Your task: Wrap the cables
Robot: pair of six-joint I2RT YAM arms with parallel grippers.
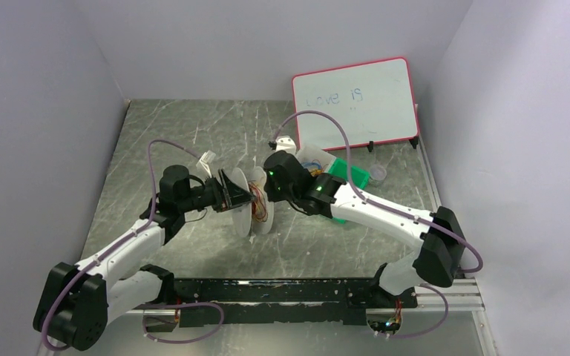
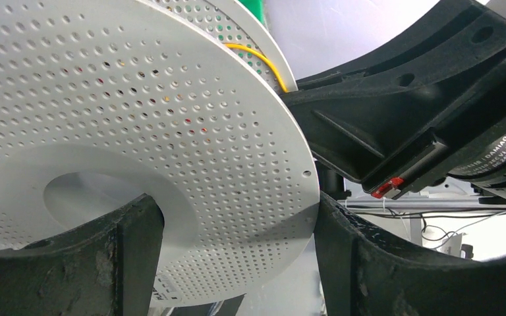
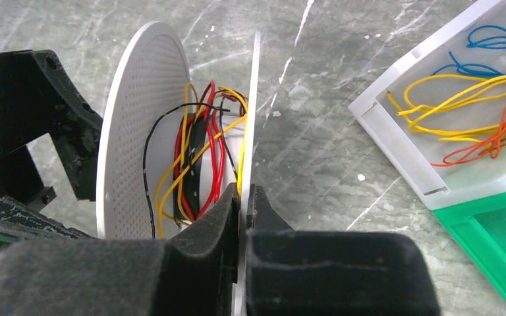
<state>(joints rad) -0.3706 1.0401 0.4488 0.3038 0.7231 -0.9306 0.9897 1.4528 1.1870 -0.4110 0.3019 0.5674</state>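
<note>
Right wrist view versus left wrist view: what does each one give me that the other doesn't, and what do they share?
Only the right wrist view shows the wires wound on the spool's core, red, yellow and black, the right gripper pinching one disc's edge, and a white tray of loose yellow, blue and orange wires on the table.

Only the left wrist view shows the left gripper straddling the rim of the other perforated disc.

Both show the white spool and the opposite arm.
</note>
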